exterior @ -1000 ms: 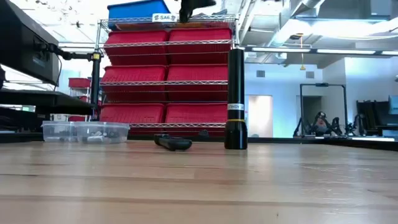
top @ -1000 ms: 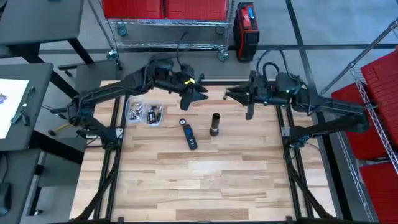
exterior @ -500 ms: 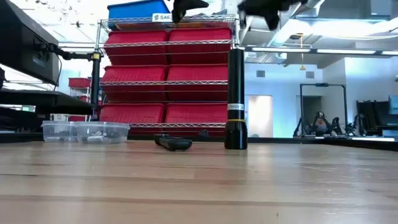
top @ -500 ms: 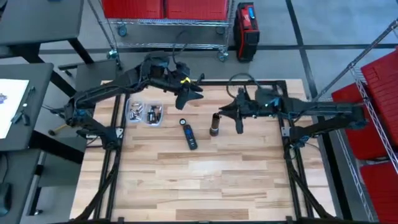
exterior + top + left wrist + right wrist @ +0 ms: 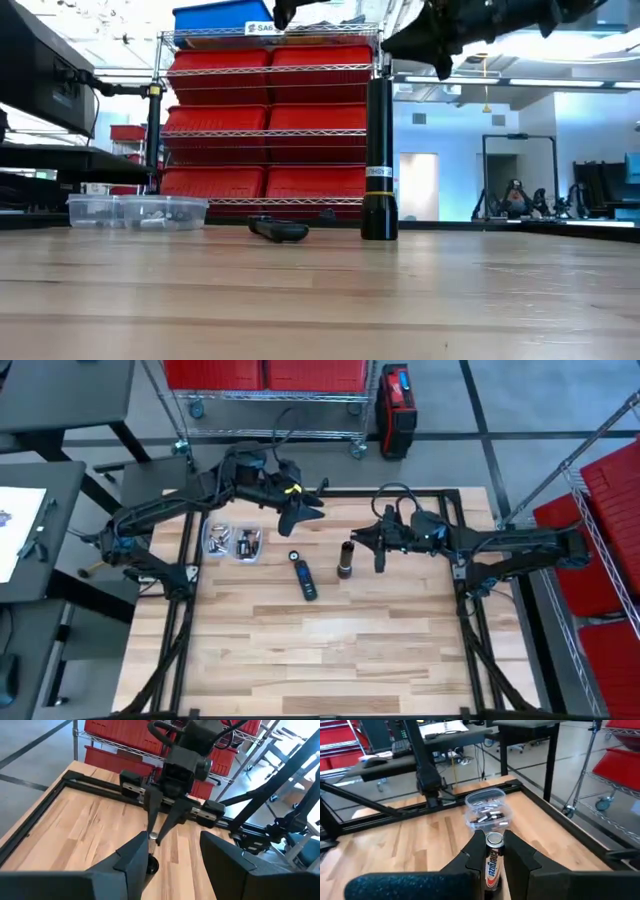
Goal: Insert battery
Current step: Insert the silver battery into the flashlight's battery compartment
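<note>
- Right gripper (image 5: 492, 851) pinched the battery (image 5: 493, 857), hovering right over the upright flashlight (image 5: 345, 559)
- Left gripper (image 5: 300, 510) hung spread, empty
- Judged about to insert; next, lower battery into the flashlight's open top

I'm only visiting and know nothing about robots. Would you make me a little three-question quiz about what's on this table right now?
1. True or false: the black flashlight tube stands upright on the table.
2. What does the right hand hold? A) a battery B) a screwdriver C) nothing
3. Fill in: the spare batteries lie in a clear plastic ____ on the left arm's side.

Key
1. True; the low view shows it standing.
2. A; the battery sits between its fingers.
3. Box. The left hand is open above the far edge, holding nothing.
</note>
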Action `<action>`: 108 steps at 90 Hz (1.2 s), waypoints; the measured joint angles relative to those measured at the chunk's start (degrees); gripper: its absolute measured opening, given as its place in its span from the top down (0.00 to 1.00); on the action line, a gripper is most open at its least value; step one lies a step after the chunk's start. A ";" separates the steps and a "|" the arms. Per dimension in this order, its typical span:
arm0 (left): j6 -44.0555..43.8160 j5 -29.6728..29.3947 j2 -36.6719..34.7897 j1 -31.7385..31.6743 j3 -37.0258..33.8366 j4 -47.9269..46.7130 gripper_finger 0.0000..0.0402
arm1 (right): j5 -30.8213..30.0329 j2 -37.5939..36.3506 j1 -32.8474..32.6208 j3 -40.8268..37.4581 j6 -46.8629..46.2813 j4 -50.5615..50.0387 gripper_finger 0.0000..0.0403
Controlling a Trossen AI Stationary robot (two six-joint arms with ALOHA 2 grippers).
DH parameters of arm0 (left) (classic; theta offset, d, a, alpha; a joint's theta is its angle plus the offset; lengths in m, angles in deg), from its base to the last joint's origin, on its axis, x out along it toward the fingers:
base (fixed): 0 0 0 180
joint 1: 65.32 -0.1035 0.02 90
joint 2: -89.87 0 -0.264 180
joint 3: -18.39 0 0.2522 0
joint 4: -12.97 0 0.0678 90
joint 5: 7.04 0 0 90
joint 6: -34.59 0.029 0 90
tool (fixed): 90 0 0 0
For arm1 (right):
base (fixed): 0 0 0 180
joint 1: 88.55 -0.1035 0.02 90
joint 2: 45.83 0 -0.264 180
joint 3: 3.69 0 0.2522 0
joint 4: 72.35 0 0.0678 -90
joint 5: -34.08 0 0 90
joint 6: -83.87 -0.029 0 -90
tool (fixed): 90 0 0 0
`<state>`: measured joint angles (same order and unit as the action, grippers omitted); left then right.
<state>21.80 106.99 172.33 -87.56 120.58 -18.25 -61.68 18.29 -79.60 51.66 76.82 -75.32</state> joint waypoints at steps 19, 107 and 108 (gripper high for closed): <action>-0.06 0.00 0.00 0.00 0.00 0.22 0.61 | 0.02 1.43 -1.02 -0.03 0.03 0.45 0.93; 0.11 -0.02 0.00 0.00 0.00 0.35 0.60 | 1.06 1.89 -1.05 0.28 6.03 -2.81 0.71; 0.11 -0.02 0.00 0.00 0.00 0.35 0.60 | 1.06 1.89 -1.05 0.41 6.02 -2.84 0.70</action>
<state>21.91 106.97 172.33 -87.56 120.58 -17.90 -60.61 20.19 -80.65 52.07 82.84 -78.15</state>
